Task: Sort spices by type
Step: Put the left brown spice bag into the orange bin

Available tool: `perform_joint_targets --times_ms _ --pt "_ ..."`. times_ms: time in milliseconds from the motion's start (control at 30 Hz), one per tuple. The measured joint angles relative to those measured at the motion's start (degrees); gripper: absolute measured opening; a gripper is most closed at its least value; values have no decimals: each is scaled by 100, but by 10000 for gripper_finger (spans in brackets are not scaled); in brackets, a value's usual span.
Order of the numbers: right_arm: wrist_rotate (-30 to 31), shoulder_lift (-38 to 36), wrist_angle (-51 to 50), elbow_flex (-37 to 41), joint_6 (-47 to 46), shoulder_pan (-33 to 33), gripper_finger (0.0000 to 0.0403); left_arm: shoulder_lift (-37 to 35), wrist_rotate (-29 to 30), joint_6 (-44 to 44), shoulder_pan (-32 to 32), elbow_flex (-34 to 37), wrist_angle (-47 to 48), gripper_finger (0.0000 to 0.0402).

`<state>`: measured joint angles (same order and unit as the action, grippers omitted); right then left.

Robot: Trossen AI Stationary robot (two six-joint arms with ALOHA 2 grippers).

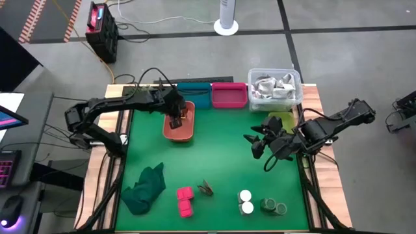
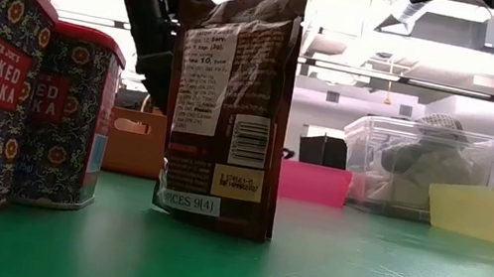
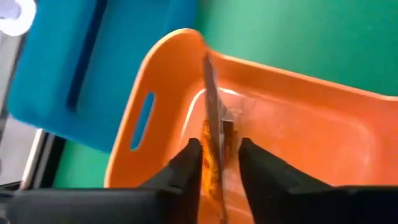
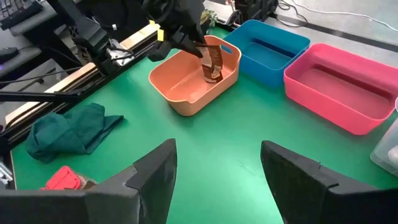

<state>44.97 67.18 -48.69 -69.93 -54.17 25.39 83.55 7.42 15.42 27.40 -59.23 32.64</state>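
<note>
Left gripper [image 3: 216,163] is releasing a brown spice pouch [image 4: 212,62] inside the orange bin [image 1: 179,131] at the table's far left; right gripper [image 4: 217,165] hovers open at mid-right.

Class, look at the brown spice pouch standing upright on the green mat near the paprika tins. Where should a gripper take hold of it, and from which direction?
Probably from above, at the top edge of the brown spice pouch. It stands upright on its base, and in the high view it shows as a thin strip, so fingers closing across its flat faces span only the thin side. The paprika tins crowd one side, so a sideways approach looks riskier.
</note>
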Motion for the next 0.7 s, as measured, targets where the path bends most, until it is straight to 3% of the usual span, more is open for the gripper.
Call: perform_joint_targets --times_ms 233,433,567,700 --pt "2 0 -10 0 73 -12 260 4 187 -31 -1 -467 242 173" --pt "-280 0 -32 0 212 -159 260 3 188 -226 -147 -1174 771 199" --pt "-613 0 -49 0 460 -276 260 -3 -275 -380 -715 -1466 1010 201" --pt "-688 -4 -316 0 491 -333 260 -3 -685 -767 -1672 -1502 970 201"
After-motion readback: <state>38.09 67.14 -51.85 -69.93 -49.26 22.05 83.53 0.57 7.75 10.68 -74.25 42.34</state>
